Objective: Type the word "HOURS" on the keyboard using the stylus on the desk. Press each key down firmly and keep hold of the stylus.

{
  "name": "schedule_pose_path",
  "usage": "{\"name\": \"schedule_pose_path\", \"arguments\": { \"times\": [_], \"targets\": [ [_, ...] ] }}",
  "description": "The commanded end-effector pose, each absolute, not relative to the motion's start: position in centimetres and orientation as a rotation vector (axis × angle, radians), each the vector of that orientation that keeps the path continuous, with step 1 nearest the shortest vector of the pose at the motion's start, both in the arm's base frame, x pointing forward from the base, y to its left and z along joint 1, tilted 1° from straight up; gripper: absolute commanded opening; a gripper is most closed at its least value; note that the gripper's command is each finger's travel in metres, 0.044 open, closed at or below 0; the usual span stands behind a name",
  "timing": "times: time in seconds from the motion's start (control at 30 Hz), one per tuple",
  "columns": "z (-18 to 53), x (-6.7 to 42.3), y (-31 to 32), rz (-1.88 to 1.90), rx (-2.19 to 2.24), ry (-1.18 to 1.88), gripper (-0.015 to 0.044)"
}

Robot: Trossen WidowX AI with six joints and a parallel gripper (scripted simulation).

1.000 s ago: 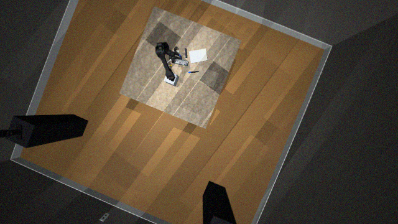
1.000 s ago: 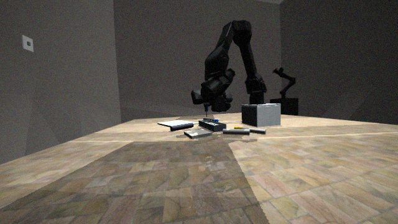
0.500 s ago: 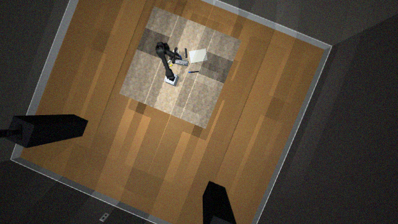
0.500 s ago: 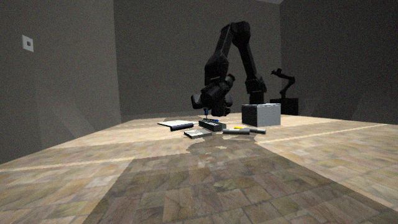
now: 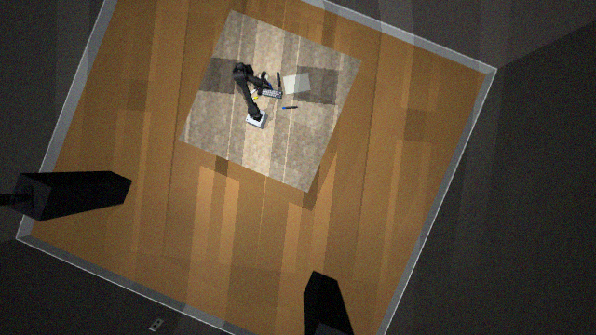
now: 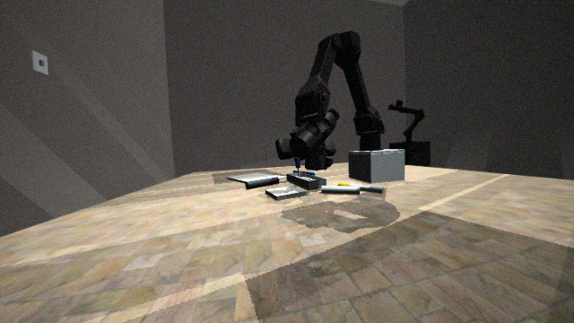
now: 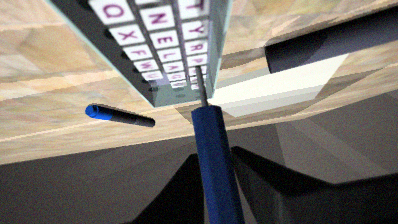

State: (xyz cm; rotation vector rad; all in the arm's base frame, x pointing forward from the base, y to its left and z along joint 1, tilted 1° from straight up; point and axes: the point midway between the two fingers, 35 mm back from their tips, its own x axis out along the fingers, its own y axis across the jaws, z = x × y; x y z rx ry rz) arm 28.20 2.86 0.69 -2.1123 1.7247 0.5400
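Note:
The keyboard lies on the desk, with purple letters on white keys. My gripper is shut on the blue stylus and holds it steeply, above the keyboard. In the wrist view the thin grey tip lies over the right-hand key column with T, Y, R and P, at the edge of P towards the stylus body. It hides part of the keys there. In the exterior view the tip meets the keyboard's top; whether a key is pressed down cannot be told.
A blue-ended black pen, a black cylinder and a white sheet lie near the keyboard. A small flat block, a pale cylinder and a grey box are also there.

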Motion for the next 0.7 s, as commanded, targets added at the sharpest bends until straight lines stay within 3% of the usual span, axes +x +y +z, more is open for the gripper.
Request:
{"name": "schedule_pose_path", "arguments": {
  "times": [0.0, 0.67],
  "targets": [
    [0.44, 28.26, 2.94, 0.536, -2.104, 1.723, 0.0081],
    [-0.33, 28.28, 2.96, 0.536, -2.104, 1.723, 0.0081]
  ]
}}
